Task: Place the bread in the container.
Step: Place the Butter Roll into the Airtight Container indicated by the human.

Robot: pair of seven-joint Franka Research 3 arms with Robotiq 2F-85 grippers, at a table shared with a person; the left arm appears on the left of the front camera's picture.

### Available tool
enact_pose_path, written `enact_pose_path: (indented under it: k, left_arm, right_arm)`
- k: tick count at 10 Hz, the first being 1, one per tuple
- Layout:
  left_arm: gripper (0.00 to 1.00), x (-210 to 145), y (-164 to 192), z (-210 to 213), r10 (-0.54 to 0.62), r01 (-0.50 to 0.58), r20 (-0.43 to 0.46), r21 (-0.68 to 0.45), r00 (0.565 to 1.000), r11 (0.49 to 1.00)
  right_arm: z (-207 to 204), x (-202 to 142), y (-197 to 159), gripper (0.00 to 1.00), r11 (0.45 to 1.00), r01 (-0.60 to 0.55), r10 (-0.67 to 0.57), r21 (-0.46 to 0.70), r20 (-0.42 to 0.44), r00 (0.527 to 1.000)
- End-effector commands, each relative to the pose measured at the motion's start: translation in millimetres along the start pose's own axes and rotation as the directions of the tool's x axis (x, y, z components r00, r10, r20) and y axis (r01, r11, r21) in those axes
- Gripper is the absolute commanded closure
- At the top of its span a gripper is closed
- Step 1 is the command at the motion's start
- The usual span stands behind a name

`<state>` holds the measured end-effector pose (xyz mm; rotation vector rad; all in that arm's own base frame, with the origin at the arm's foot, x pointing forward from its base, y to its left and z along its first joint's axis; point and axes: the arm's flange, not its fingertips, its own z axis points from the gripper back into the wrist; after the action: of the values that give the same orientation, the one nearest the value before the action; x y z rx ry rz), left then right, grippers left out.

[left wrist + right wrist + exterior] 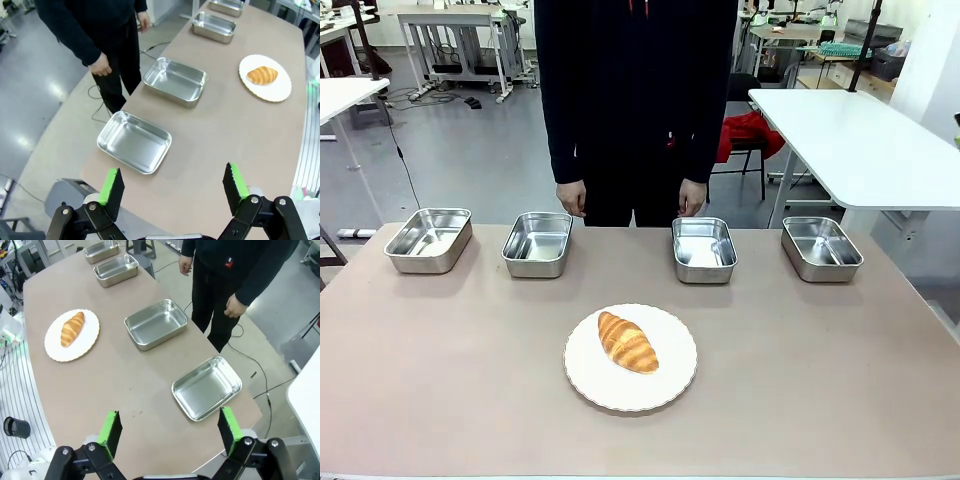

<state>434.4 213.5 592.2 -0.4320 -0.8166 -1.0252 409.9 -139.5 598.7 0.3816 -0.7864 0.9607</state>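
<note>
- I see the bread (628,342) lying on the round white plate (582,378), low in the centre of the front view, on the bench (820,380)
- Above it in the frame is a row of four steel pans: far-left container (428,240), centre-left container (537,243), centre-right container (703,249), far-right container (821,247); the bread is in none of them
- My left claw (173,184) gapes wide, gripping nothing
- My right claw (169,427) is equally wide, holding nothing
- A person stands top centre, behind the bench
</note>
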Motion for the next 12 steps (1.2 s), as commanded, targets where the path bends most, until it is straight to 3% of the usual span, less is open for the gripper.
enact_pose_path:
  k: [1,7,11,12]
  left_arm:
    - [0.0,5,-13,2,0.02,-0.019,0.057,-0.01,0.998,1.0]
    - [0.0,12,-29,3,0.075,-0.069,0.157,-0.042,0.985,0.997]
    - [0.0,15,-26,1,0.124,-0.115,0.132,-0.073,0.983,0.991]
    - [0.0,11,-26,2,0.076,-0.07,0.137,-0.049,0.988,0.996]
  right_arm:
    - [9,9,5,0.0,1.0,-0.018,0.018,-0.006,0.042,0.999]
    - [16,23,11,0.0,1.0,-0.025,0.026,-0.015,0.065,0.998]
    - [15,25,12,0.0,1.0,-0.018,0.018,-0.007,0.067,0.998]
    - [14,20,10,0.0,1.0,-0.028,0.028,-0.014,0.049,0.998]
